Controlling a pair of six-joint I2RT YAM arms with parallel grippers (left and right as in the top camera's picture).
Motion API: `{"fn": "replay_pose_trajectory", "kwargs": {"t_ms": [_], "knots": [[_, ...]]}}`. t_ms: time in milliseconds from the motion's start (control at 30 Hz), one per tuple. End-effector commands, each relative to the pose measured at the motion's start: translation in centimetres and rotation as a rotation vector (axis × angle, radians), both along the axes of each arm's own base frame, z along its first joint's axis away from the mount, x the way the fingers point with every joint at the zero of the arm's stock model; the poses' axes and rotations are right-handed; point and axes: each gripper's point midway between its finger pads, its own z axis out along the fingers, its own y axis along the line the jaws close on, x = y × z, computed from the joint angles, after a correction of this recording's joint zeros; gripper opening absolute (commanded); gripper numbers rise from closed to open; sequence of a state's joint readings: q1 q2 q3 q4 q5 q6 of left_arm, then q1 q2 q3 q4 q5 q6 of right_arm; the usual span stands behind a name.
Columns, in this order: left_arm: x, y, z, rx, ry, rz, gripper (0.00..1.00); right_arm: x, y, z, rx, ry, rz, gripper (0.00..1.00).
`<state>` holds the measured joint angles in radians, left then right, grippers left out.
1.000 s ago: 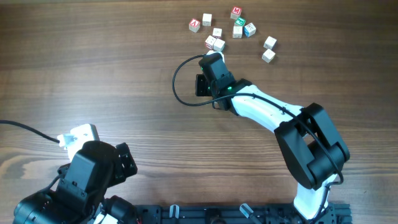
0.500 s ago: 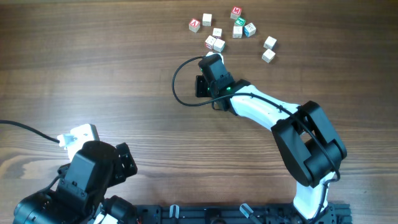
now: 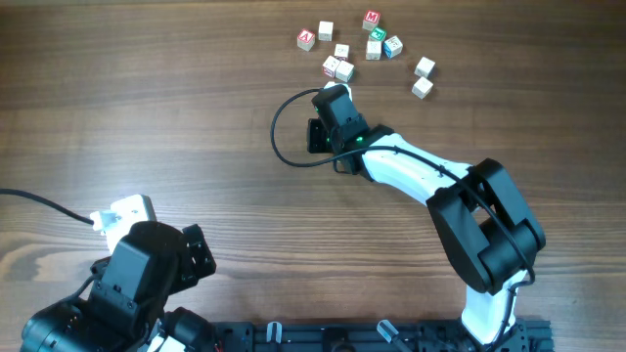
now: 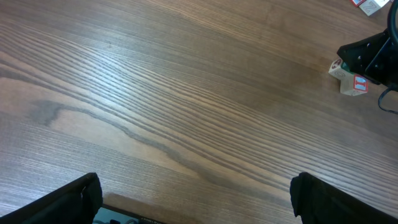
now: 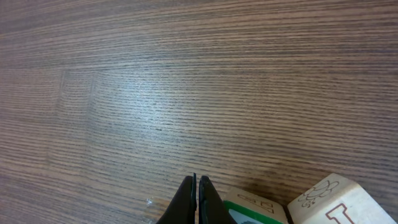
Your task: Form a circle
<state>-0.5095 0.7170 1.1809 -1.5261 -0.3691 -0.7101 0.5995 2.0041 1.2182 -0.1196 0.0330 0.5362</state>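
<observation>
Pushing step: my right claw (image 5: 198,186), pressed together and empty, sat just beside the clump (image 3: 338,68).
Left claw (image 4: 196,202): spread, idle, well apart.
Next: I judged the loose cubes (image 3: 377,44) needed nudging in.

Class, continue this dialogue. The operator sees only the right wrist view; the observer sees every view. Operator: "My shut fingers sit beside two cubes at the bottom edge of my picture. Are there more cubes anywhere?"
Observer: Yes. Overhead, loose cubes lie scattered past the right gripper, toward the far edge. They form no ring.
Operator: How do the two cubes by my fingers sit?
Observer: The pair of cubes lies side by side, apparently touching, at the near edge of that scatter.
Operator: Where is the other arm?
Observer: The left gripper is open above bare wood at the near left of the table, far from every cube.
</observation>
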Motion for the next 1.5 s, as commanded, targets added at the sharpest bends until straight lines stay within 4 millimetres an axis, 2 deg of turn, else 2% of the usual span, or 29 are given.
{"fn": "replay_pose_trajectory", "kwargs": {"t_ms": [0,1133,1467], "knots": [[0.0,0.0,-0.2,-0.005,0.005,0.011,1.00,0.3,0.2,-0.3,-0.007,0.003,0.007,0.05],[0.0,0.0,-0.2,-0.005,0.005,0.011,1.00,0.6,-0.4,-0.3,-0.022,-0.004,-0.033,0.05],[0.0,0.0,-0.2,-0.005,0.005,0.011,1.00,1.1,1.4,0.8,0.021,-0.062,0.075,0.04]]}}
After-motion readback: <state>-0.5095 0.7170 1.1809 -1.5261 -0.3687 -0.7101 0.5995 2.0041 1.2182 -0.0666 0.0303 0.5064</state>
